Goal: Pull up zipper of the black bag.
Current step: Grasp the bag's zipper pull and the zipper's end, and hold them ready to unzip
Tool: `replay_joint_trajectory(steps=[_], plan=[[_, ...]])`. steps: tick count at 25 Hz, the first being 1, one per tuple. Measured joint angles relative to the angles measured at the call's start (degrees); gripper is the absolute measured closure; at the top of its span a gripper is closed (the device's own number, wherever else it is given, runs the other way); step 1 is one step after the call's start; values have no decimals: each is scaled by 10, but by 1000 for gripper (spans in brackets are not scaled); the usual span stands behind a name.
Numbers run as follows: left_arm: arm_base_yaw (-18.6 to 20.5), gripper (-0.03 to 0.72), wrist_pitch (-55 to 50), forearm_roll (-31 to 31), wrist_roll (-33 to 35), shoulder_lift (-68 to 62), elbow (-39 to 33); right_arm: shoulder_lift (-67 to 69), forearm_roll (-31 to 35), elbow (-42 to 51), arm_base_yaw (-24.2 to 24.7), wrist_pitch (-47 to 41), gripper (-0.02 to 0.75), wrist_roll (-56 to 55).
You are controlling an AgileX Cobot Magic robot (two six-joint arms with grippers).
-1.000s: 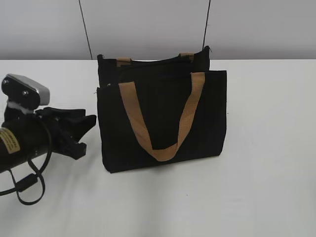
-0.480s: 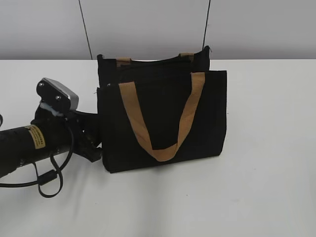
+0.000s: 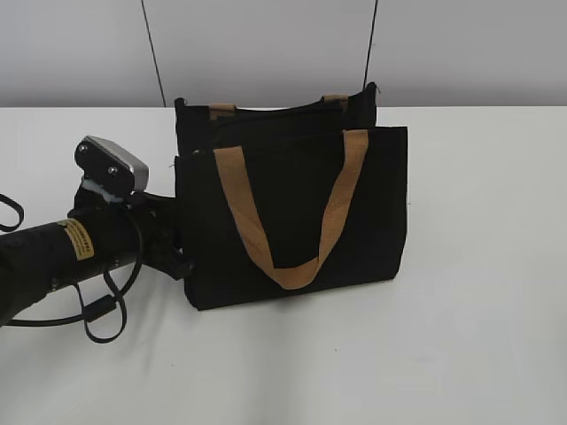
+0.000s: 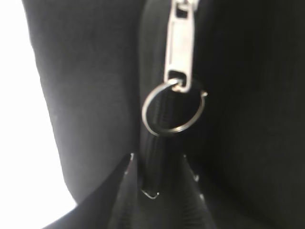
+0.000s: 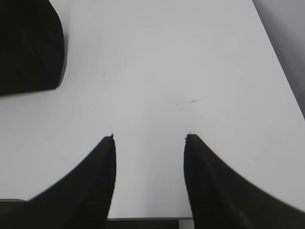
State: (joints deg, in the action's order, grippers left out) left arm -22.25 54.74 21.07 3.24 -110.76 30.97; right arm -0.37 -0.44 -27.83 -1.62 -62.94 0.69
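Black bag: rectangular dark fabric tote, standing upright toward the far edge of the desk, roughly mid-width; front pocket panel facing the exterior camera.
Handles: tan-brown webbing; front loop hanging down in a U across the pocket panel, stubs of the rear one peeking above the top edge.
Zipper: small silver slider with a flat oblong pull tab, thin metal ring dangling from the tab's lower end; sits on a black toothed track running along the bag's left side.
Left gripper: pressed against the bag's left side, low down; jaws narrowly parted around the zip track just below the ring, tips blurred, not closed on the slider.
Right gripper: out of the exterior view; jaws wide apart over bare white desk, holding nothing, a corner of the bag at upper left of its wrist view.
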Motion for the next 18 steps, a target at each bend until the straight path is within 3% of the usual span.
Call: replay_joint_trajectory(steps=[3, 7, 18], plan=[[0, 524, 2, 0, 0, 0, 0, 0, 0, 0, 0, 0, 371, 0], [0, 678, 2, -3, -9, 0, 0, 0, 0, 0, 0, 0, 371, 0], [-1, 695, -86, -33, -13, 100, 0, 0, 0, 0, 0, 0, 371, 0]])
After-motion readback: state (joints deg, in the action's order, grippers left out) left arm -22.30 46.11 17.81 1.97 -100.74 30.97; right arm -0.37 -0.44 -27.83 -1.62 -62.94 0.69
